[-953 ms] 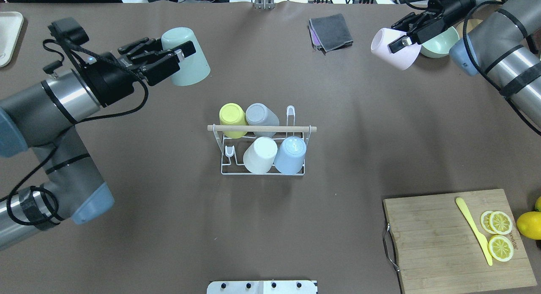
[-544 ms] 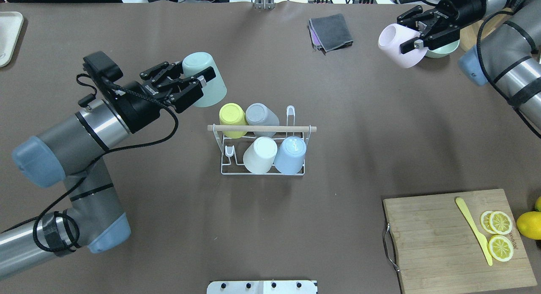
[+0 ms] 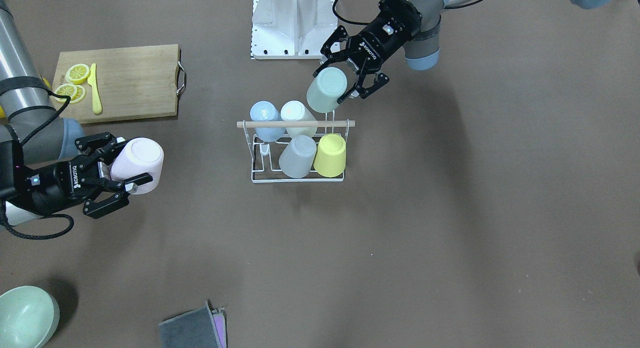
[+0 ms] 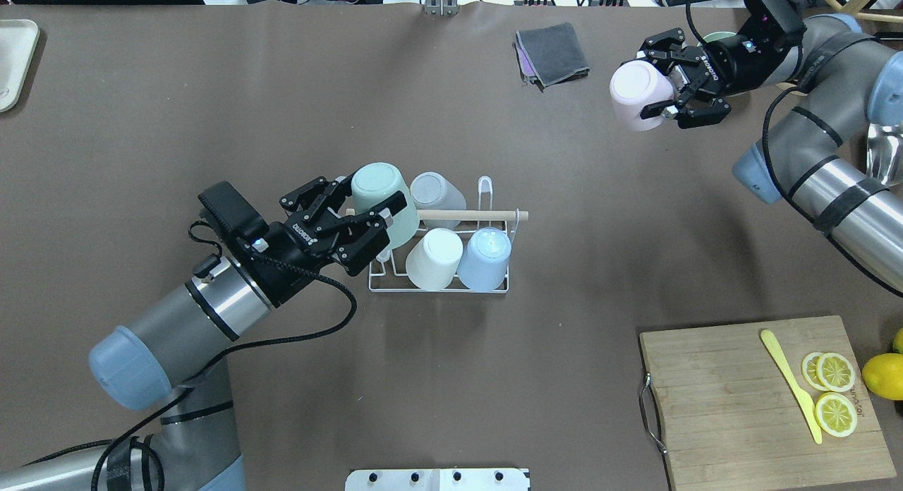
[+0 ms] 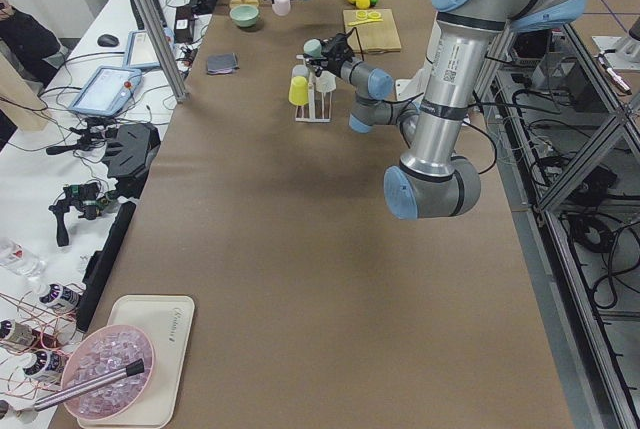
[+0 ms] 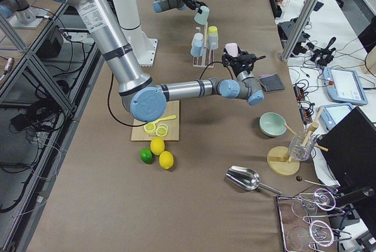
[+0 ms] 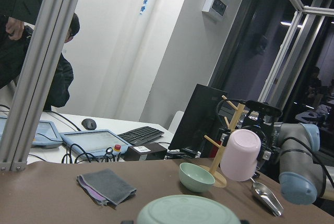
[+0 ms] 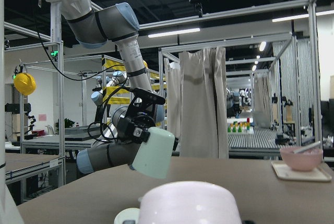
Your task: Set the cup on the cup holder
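The cup holder (image 4: 465, 214) is a white wire rack with a wooden rod, in the middle of the table; it also shows in the front view (image 3: 295, 123). It holds a grey cup (image 4: 436, 191), a white cup (image 4: 434, 258), a blue cup (image 4: 485, 258) and a yellow cup (image 3: 331, 154). My left gripper (image 4: 367, 202) is shut on a mint green cup (image 4: 377, 188), held tilted above the rack's left end, hiding the yellow cup from overhead. My right gripper (image 4: 659, 82) is shut on a pink cup (image 4: 635, 96), held in the air at the far right.
Two bare prongs show on the rack, at the back right (image 4: 485, 188) and the front left (image 4: 383, 255). A grey cloth (image 4: 554, 53) lies at the back. A wooden board (image 4: 734, 406) with lemon slices and a yellow knife is at the front right. A green bowl (image 3: 25, 315) sits beyond the right gripper.
My left arm has carried the green cup right and toward me, from the back left to above the rack's left end. My right gripper has shifted a little left with the pink cup.
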